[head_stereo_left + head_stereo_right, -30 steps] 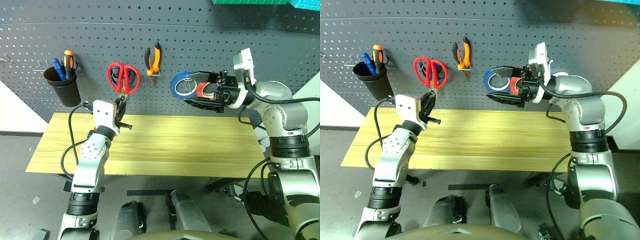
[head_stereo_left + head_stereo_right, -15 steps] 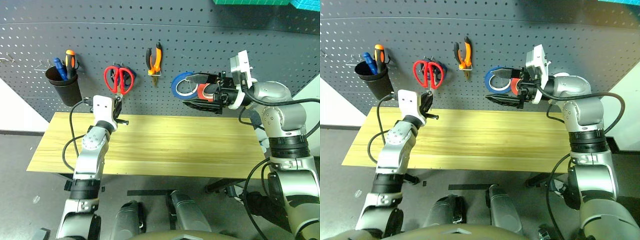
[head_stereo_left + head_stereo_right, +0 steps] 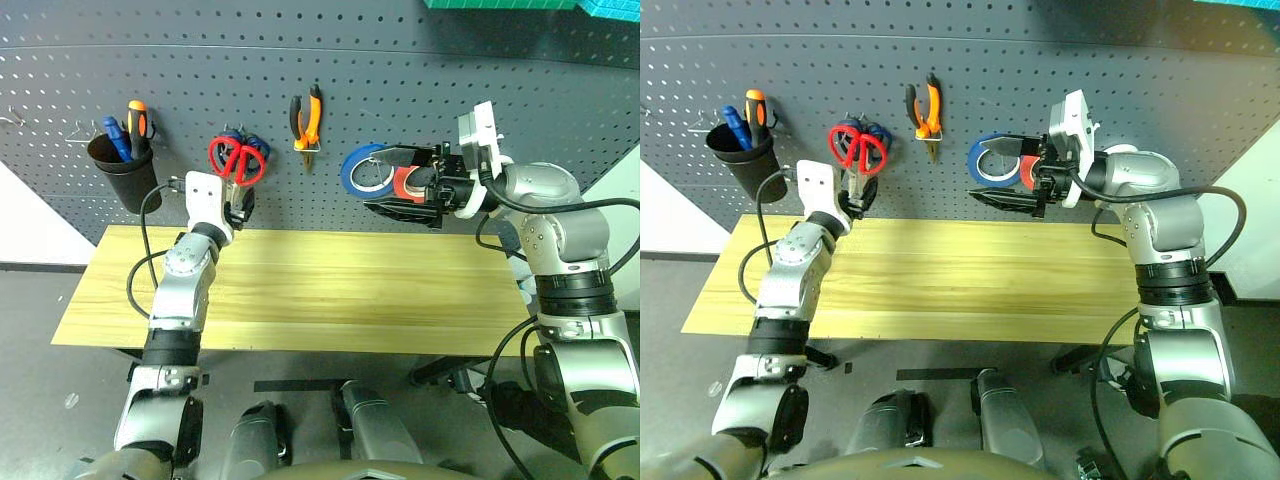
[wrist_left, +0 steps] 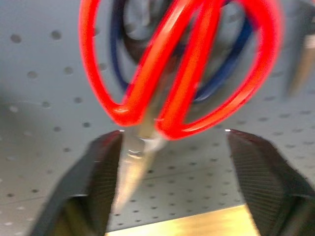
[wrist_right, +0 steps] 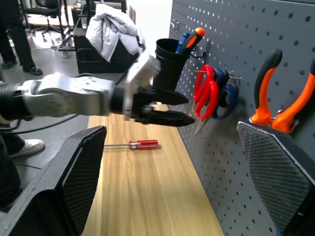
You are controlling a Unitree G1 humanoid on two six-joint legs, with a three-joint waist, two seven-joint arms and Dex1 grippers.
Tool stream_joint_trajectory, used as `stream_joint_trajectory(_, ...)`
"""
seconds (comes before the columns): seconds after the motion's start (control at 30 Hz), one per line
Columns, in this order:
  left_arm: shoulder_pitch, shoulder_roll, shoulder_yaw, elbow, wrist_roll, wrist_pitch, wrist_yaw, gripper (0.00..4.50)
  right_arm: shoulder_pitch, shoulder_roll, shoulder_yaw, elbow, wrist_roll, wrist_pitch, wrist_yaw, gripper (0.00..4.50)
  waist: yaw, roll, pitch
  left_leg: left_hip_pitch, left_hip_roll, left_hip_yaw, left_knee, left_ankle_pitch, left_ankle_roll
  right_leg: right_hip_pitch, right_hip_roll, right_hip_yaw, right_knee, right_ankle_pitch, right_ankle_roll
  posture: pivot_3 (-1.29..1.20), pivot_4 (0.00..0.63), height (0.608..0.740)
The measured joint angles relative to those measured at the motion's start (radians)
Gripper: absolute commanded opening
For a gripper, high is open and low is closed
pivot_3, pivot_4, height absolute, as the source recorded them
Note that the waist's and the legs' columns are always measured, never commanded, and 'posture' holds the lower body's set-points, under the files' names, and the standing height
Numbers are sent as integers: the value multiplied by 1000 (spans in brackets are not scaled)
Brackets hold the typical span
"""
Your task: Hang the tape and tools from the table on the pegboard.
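Since a second ago the left gripper (image 3: 238, 205) has let go of the red-handled scissors (image 3: 238, 160) on a hook of the pegboard (image 3: 400, 90); its jaws now stand spread. Blades hang between them, so withdrawing crookedly could unhook the scissors. Right gripper (image 3: 395, 180) gapes.

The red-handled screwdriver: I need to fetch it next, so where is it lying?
In the right wrist view the red-handled screwdriver lies flat on the table, out from the pegboard, below the left gripper and the hung red-handled scissors.
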Motion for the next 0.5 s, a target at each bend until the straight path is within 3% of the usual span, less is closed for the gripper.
stream_joint_trajectory(0.27, 239, 15, 5, -355, -42, 199, 26, 4161, 58, -6, 36, -78, 27, 122, 11, 4500, 2, 0, 0, 2, 0, 0, 0, 0, 0, 1, 1, 0, 1, 0, 0, -25, 131, 734)
stream_joint_trajectory(0.5, 297, 62, 64, -368, -43, 296, 45, 4161, 151, 40, 111, -209, 60, 244, -33, 4500, 6, 0, 0, 2, 0, -1, 0, 0, 0, 1, 1, -1, 1, -1, 1, -4, 136, 734)
